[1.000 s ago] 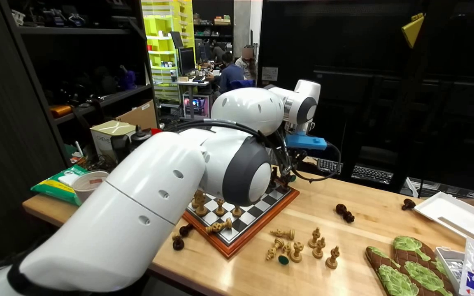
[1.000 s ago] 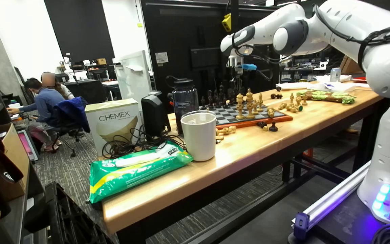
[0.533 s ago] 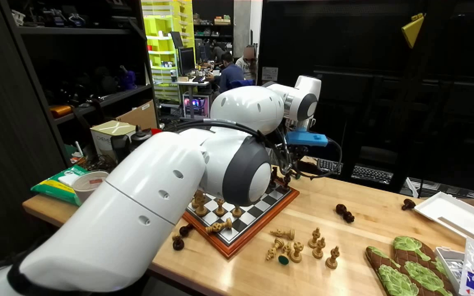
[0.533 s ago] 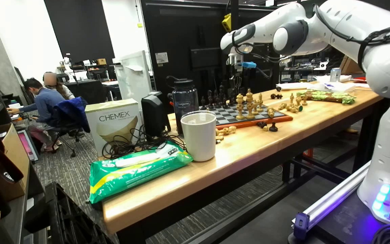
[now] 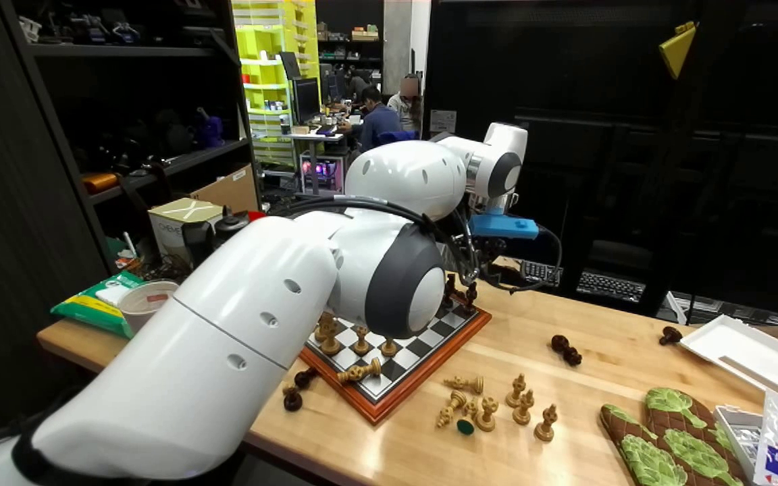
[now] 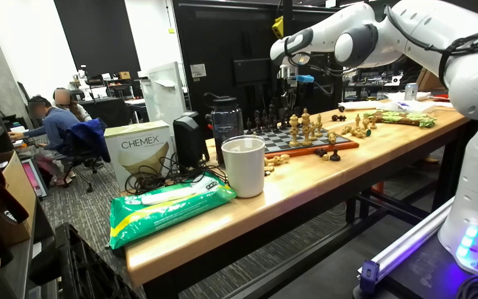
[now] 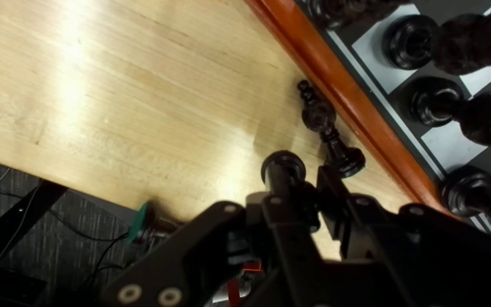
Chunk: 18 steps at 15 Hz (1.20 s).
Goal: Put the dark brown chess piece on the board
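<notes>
1. One gripper [image 7: 302, 177] is filling the lower part of the wrist view. Its jaws are standing close together, gripping a dark brown chess piece [image 7: 304, 192] near the middle of the frame, its base pointing toward the top. Whether that base is touching the wooden table [image 7: 113, 106], I cannot tell. The chessboard [image 7: 454, 145] is occupying the upper right, with several dark chessmen [image 7: 435, 100] standing on it. Just outside its reddish-brown frame [image 7: 339, 85], another dark brown chessman [image 7: 320, 115] is lying on its side. At lower left, by the table's edge, a green-based piece [image 7: 140, 221] is showing, partly hidden.

2. In an exterior view, the white arm [image 5: 254, 304] is stretching from lower left across the centre, covering part of the chessboard. Light brown chessmen [image 5: 360, 341] are standing on the visible squares, and others are standing or lying on the table at lower centre. Quilted mitts [image 5: 672, 439] are lying at lower right.

3. In an exterior view, the arm is arching from the upper right, the gripper hanging near the centre; its grip is too small to read there. Left of the chessboard, a white cup [image 6: 243, 170], a Nalgene bottle [image 6: 225, 124] and a Chemex box [image 6: 139, 153] are standing behind a green packet [image 6: 168, 209].
</notes>
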Each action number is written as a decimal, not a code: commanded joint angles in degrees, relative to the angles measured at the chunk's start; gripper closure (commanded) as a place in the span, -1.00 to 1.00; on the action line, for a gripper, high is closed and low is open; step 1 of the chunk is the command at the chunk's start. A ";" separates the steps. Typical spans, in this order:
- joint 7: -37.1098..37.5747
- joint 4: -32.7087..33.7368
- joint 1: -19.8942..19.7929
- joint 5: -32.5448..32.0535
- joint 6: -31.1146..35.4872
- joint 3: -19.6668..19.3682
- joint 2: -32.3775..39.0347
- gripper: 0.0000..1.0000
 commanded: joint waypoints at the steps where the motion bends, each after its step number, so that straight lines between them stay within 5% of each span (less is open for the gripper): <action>1: -0.30 -0.18 0.01 0.04 -0.54 0.11 -1.00 0.88; 18: 0.43 -0.94 0.58 -0.49 0.80 -0.37 -3.86 0.88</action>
